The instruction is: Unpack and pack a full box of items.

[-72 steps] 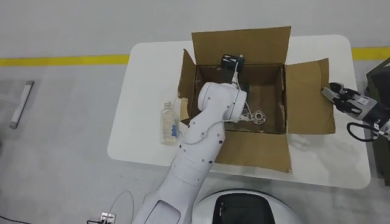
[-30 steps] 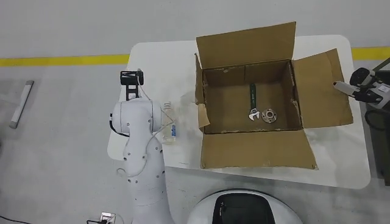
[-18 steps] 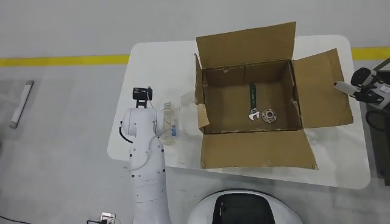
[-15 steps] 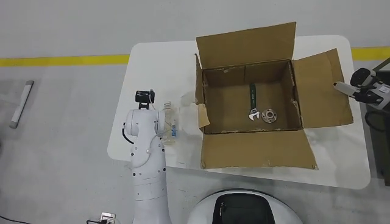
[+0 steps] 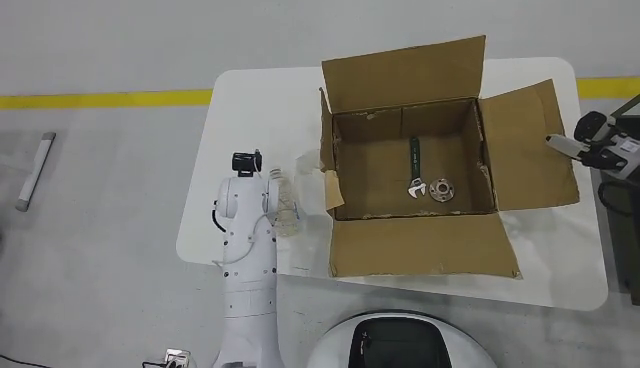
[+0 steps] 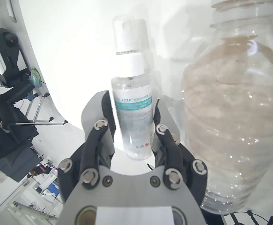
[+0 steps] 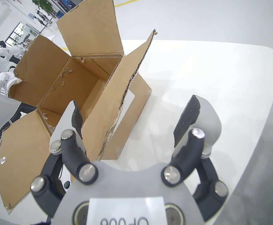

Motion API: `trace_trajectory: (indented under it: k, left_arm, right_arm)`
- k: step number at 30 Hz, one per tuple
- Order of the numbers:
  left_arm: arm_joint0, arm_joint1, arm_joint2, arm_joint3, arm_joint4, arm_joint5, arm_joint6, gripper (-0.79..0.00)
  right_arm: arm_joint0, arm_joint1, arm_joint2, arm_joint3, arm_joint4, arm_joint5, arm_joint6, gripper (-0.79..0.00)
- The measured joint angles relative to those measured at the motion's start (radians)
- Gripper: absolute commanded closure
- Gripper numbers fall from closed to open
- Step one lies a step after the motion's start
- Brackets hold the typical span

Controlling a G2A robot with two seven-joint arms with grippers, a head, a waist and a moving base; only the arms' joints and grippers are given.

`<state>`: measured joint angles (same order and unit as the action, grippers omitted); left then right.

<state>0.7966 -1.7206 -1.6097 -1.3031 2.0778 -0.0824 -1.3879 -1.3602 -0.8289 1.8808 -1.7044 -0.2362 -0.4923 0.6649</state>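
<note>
Top view has the left arm out of the box [image 5: 410, 246], where moments ago it reached deep inside. It has swung over the table [image 5: 250, 98] to the box's left and eased in next to the water bottle [image 5: 284, 208]. Left wrist view shows the left gripper [image 6: 131, 108] with its fingers opening around a spray bottle [image 6: 130, 87], just beside that water bottle; whether it touches the table I cannot tell. Unpacking looks well under way, with release already under way. A wrench [image 5: 414, 163] and a round metal part [image 5: 439, 188] still lie in the box. The right gripper [image 7: 134, 108] sits by the right flap, fingers wide.
</note>
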Motion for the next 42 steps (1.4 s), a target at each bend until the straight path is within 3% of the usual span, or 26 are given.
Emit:
trace_trajectory:
  k: [8,9,10,11,12,17,21,28,38,42]
  left_arm:
    - [0.003,0.0,0.026,-0.117,0.001,0.01,-0.031,-0.785]
    - [0.007,-0.002,0.035,-0.144,-0.004,0.012,-0.032,-0.785]
    - [0.009,-0.003,0.044,-0.165,-0.007,0.013,-0.032,-0.785]
    - [0.012,-0.004,0.052,-0.185,-0.011,0.014,-0.033,-0.785]
    - [0.015,-0.005,0.063,-0.211,-0.014,0.016,-0.034,-0.785]
    - [0.022,-0.009,0.101,-0.29,-0.02,0.017,-0.034,-0.785]
    - [0.023,-0.009,0.105,-0.293,-0.022,0.014,-0.033,-0.785]
    - [0.022,-0.009,0.105,-0.293,-0.022,0.014,-0.034,-0.785]
    - [0.023,-0.009,0.105,-0.293,-0.022,0.014,-0.034,-0.785]
    - [0.023,-0.009,0.105,-0.293,-0.022,0.014,-0.034,-0.785]
  right_arm:
    - [0.001,0.001,0.056,-0.072,-0.032,0.007,-0.076,-0.785]
    - [-0.003,0.002,0.071,-0.103,-0.041,0.003,-0.089,-0.748]
    - [-0.008,0.002,0.082,-0.131,-0.046,-0.001,-0.094,-0.391]
    - [-0.015,0.002,0.092,-0.161,-0.053,-0.006,-0.093,-0.166]
    - [-0.024,0.003,0.103,-0.205,-0.065,-0.011,-0.083,0.0]
    - [-0.057,0.009,0.083,-0.375,-0.119,-0.028,0.009,0.0]
    - [-0.053,0.015,-0.009,-0.468,-0.226,0.034,0.114,0.0]
    - [0.048,0.016,-0.225,-0.456,-0.393,0.186,0.211,0.0]
    - [0.048,0.016,-0.224,-0.455,-0.393,0.184,0.209,0.0]
    - [0.064,0.017,-0.26,-0.489,-0.488,0.199,0.243,0.0]
